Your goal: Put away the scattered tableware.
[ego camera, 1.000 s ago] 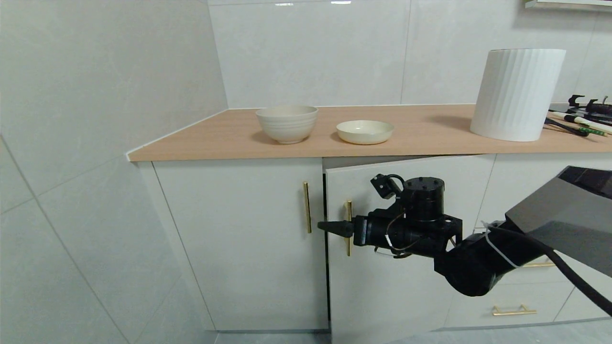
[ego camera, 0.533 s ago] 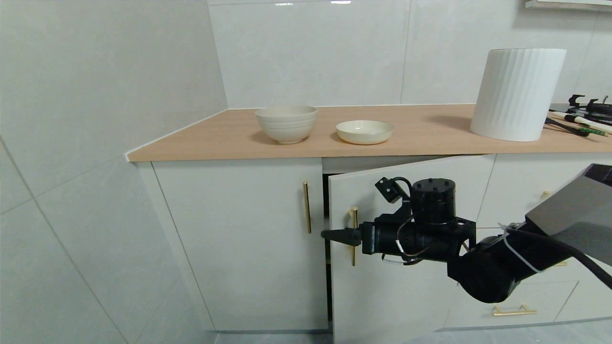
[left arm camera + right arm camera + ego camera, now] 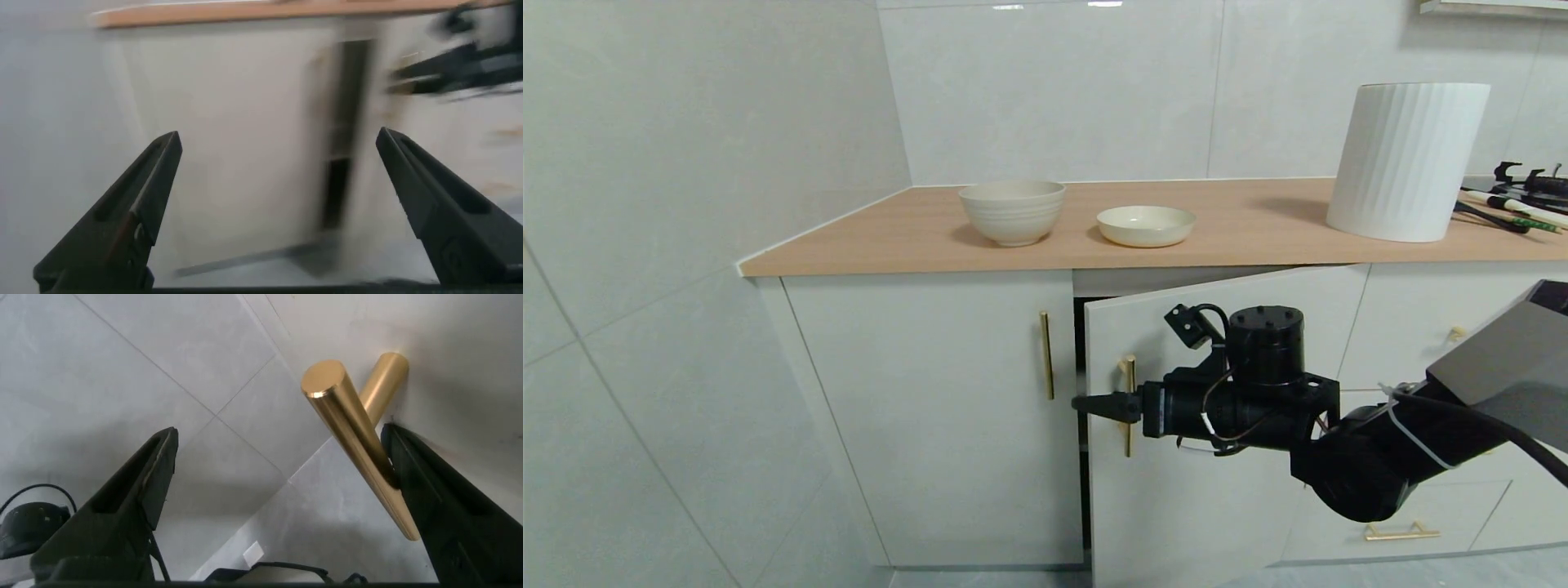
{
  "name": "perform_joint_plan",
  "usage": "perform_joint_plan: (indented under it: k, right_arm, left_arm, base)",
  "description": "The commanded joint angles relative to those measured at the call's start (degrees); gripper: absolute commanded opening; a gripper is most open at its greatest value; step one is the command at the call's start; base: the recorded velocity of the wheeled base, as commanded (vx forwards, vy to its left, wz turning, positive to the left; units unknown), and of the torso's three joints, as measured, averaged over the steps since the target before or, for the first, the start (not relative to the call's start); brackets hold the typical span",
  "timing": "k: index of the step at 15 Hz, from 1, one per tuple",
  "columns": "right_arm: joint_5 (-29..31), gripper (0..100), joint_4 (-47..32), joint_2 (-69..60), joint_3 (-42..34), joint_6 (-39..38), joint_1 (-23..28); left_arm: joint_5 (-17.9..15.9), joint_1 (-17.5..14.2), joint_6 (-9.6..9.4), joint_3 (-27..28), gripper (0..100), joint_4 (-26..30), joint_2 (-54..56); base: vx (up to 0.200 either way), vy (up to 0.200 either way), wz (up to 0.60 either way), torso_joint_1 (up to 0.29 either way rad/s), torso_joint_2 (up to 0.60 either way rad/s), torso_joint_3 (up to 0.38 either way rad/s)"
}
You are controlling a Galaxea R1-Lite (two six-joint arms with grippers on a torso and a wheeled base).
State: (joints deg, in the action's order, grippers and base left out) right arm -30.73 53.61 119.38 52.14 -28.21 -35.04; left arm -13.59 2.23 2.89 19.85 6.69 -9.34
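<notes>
Working at the lower cupboard, the right gripper (image 3: 1094, 402) lies level, pointing toward the robot's left across the face of the white cabinet door (image 3: 1217, 506). Its jaws stand wide apart and clamp nothing. The slim brass bar handle (image 3: 1128, 404) runs upright, crosswise to the gripper, and lies against the inner side of one finger, hooked rather than pinched. The door is ajar, a dark gap showing along its free edge.

The left gripper (image 3: 278, 147) is also spread wide and empty, facing the cupboard fronts from farther back.

Above and beyond, on the wooden countertop (image 3: 1258, 237), stand the cream ribbed ceramic bowl (image 3: 1013, 211) and, just beside it, the shallow cream dish (image 3: 1146, 224).

Assessment: the door needs swinging wider before either piece can go inside, and the right arm is the nearer.
</notes>
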Motion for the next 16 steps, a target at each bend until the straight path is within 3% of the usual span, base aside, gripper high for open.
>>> perform_joint_plan:
  k: [1,2,3,4,8,10,11,13,16]
  right_arm:
    - [0.0,100,0.3,-0.2,0.1,0.0,0.0]
    - [0.1,100,0.3,-0.2,0.1,0.0,0.0]
    - [0.1,100,0.3,-0.2,0.1,0.0,0.0]
    - [0.1,100,0.3,-0.2,0.2,0.0,0.0]
    - [0.1,100,0.4,0.0,0.0,0.1,-1.7]
    - [0.1,100,0.4,0.0,-0.2,0.1,-2.0]
    - [0.1,100,0.4,0.1,-0.2,0.1,-2.0]
    - [0.1,100,0.5,0.0,-0.3,0.1,-2.0]
    - [0.2,100,0.5,-0.1,-0.3,0.1,-2.0]
  left_arm:
    - [-11.5,2.7,2.91,19.5,100,2.2,-33.4]
    - [-14.4,3.0,2.91,21.2,100,0.0,-40.7]
    - [-14.4,3.0,2.91,21.2,100,0.0,-40.7]
    - [-20.2,8.0,3.44,22.2,100,-9.1,-58.6]
    - [-20.2,14.1,8.36,21.7,100,-28.2,-81.3]
    - [-20.2,15.5,9.15,22.1,100,-35.2,-88.2]
    - [-20.1,16.5,9.77,22.2,0,-39.3,-92.5]
    - [-19.9,17.9,10.21,22.8,0,-44.8,-97.7]
    - [-20.0,18.1,10.21,25.4,0,-47.1,-102.1]
  base:
    - [0.0,0.0,0.0,0.0,0.0,0.0]
    - [0.0,0.0,0.0,0.0,0.0,0.0]
    - [0.0,0.0,0.0,0.0,0.0,0.0]
    - [0.0,0.0,0.0,0.0,0.0,0.0]
    - [0.0,0.0,0.0,0.0,0.0,0.0]
    - [0.0,0.0,0.0,0.0,0.0,0.0]
    - [0.0,0.0,0.0,0.0,0.0,0.0]
    - [0.0,0.0,0.0,0.0,0.0,0.0]
    - [0.0,0.0,0.0,0.0,0.0,0.0]
